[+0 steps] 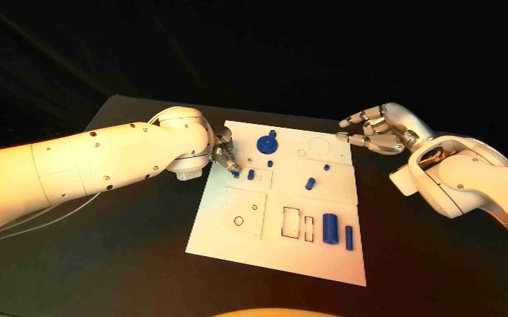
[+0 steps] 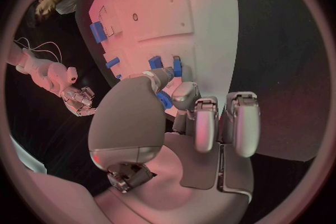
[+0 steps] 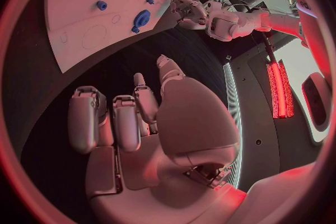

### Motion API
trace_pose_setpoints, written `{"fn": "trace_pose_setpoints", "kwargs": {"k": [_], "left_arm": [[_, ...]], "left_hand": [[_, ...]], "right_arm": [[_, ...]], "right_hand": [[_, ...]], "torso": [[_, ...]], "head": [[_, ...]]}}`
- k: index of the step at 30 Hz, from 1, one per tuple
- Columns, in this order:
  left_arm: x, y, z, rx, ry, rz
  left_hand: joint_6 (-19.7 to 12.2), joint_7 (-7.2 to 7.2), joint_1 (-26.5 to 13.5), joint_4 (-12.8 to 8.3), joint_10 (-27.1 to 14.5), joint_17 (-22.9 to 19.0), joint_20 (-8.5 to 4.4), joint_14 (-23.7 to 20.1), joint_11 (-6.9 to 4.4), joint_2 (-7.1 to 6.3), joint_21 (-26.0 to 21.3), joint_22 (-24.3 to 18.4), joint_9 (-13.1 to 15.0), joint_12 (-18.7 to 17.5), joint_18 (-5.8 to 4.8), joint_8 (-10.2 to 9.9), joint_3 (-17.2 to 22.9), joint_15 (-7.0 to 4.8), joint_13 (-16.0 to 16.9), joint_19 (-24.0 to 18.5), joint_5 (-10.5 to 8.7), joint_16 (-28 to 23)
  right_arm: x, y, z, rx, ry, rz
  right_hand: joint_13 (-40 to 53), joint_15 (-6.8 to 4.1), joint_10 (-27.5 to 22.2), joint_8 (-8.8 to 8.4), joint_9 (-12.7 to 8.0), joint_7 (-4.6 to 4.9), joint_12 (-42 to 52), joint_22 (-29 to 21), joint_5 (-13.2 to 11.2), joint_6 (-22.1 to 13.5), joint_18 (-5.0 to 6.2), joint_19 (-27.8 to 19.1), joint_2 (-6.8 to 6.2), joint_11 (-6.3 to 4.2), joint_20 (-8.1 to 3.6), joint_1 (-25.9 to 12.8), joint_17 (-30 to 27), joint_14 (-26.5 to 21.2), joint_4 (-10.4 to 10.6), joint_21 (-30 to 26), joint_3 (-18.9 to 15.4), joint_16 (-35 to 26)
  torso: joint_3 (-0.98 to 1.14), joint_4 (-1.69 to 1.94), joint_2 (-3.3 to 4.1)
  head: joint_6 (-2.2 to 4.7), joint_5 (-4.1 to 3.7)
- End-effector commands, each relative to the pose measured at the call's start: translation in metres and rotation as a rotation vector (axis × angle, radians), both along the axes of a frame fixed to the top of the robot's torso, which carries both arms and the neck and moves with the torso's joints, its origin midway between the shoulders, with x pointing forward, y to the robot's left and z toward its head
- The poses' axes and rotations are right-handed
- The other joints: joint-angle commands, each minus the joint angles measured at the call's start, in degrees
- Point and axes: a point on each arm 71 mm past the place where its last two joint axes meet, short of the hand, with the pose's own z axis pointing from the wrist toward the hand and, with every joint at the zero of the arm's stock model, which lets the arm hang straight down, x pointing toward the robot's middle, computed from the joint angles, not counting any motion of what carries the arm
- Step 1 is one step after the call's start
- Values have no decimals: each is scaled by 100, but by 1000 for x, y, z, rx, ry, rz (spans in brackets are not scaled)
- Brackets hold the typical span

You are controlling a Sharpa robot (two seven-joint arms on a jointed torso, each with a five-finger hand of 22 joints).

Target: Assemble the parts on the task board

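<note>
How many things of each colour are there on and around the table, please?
Blue parts: 8
White task board: 1
Silver hands: 2, left hand and right hand
Total: 11

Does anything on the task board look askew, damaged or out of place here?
Nothing stands out. The task board lies flat and intact; the blue parts rest on it unspilled. The left hand works at its left edge, the right hand hovers off-board.

Head camera looks down from above; 2 wrist cameras sit close behind palms (all share task board (image 1: 277, 207)).
</note>
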Motion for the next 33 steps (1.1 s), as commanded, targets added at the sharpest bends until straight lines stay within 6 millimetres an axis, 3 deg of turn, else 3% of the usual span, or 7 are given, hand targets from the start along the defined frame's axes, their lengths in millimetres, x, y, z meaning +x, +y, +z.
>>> {"fn": "trace_pose_setpoints", "kwargs": {"k": [1,21,33], "left_arm": [[-2,0,-3,34,25,1],[-2,-3,-4,30,33,-5],[-2,-2,-6,30,44,-3]], "left_hand": [[112,-147,-29,-546,30,1509,-43,603,-8,42,19,1483,478,35,-78,20,570,-54,-1,577,-3,14],[115,-159,-71,-539,27,1509,-45,603,-15,11,23,1488,517,9,-79,55,568,-59,-34,581,-12,14],[142,-224,-378,-368,54,1509,-58,603,-61,-151,36,1507,615,-1,-84,137,326,-94,-76,594,-32,14]], "right_arm": [[-1,1,0,-4,-4,13],[-1,1,0,-4,-6,13],[-1,0,0,-4,-5,12]], "right_hand": [[4,-21,10,26,10,-13,-6,553,32,29,25,-4,24,-33,-40,-17,301,325,-3,-23,-26,-26],[6,-21,13,28,10,-14,-3,554,33,31,25,-3,29,-34,-41,-21,303,325,2,-23,-29,-26],[6,-21,13,28,10,-14,-3,554,33,31,25,-3,29,-34,-41,-21,303,325,2,-23,-29,-26]], "torso": [[2,0,-1],[1,-2,-1],[2,0,-2]], "head": [[-4,0],[-12,-10],[-21,-16]]}}
